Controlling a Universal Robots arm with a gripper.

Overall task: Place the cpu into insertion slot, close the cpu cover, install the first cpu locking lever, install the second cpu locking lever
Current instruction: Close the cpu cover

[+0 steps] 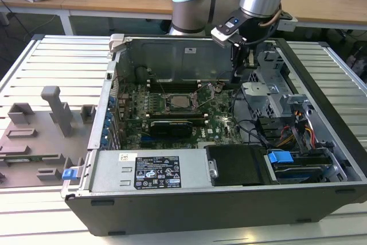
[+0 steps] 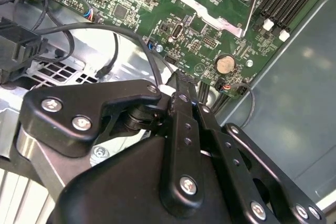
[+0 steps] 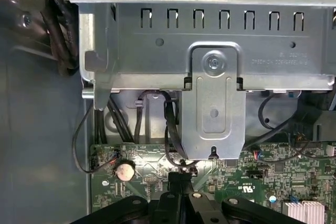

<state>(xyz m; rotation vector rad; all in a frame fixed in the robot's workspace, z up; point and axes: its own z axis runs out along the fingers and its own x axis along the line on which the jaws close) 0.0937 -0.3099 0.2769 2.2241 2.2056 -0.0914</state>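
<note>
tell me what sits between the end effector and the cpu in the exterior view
In the exterior view, what looks like the raised cpu cover stands between the end effector and the cpu, with green motherboard beneath.

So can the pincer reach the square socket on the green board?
Probably yes. The case is open, the pincer hangs inside near the insertion slot, and nothing tall stands between them.

Bright even room light; glare on table; computer case interior dimmer, soft shadows.
</note>
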